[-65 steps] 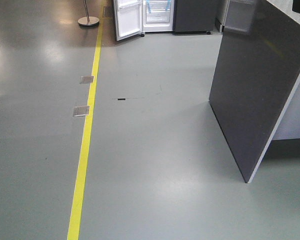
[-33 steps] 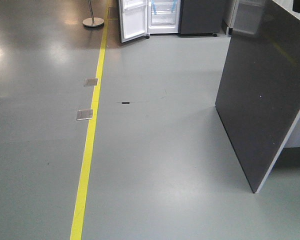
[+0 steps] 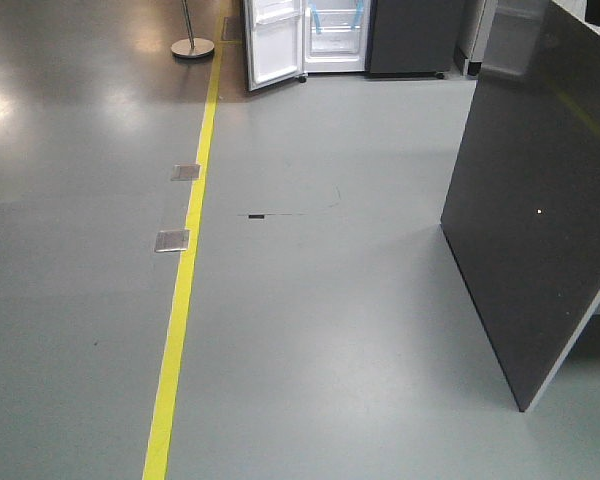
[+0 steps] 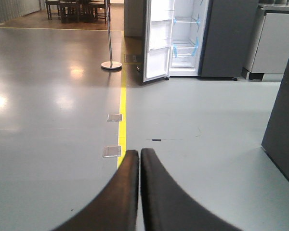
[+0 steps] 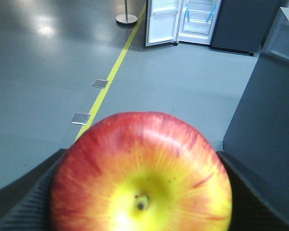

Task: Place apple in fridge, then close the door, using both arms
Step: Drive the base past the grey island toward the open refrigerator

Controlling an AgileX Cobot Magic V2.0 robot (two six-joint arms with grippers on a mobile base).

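Note:
The apple (image 5: 140,178), red with yellow streaks, fills the right wrist view, clamped between the dark fingers (image 5: 31,197) of my right gripper (image 5: 140,195). My left gripper (image 4: 139,154) is shut and empty, held above the floor. The fridge (image 3: 336,35) stands far ahead across the floor, its white inside and blue-taped shelves showing. It also shows in the left wrist view (image 4: 185,38) and the right wrist view (image 5: 198,17). The door (image 3: 273,45) hangs open at its left, white lining facing me, and it also shows in the wrist views (image 4: 158,41) (image 5: 162,24). Part of my right gripper shows in the front view, at the top right corner.
A tall dark grey counter side panel (image 3: 530,200) stands close on the right. A yellow floor line (image 3: 185,270) runs toward the fridge, with two metal floor plates (image 3: 172,240) beside it. A stanchion base (image 3: 192,47) stands left of the open door. The fridge's darker second door (image 3: 410,35) is shut.
The front view has advanced across the floor: the floor plates slid down the frame, and the fridge and counter panel shifted right.

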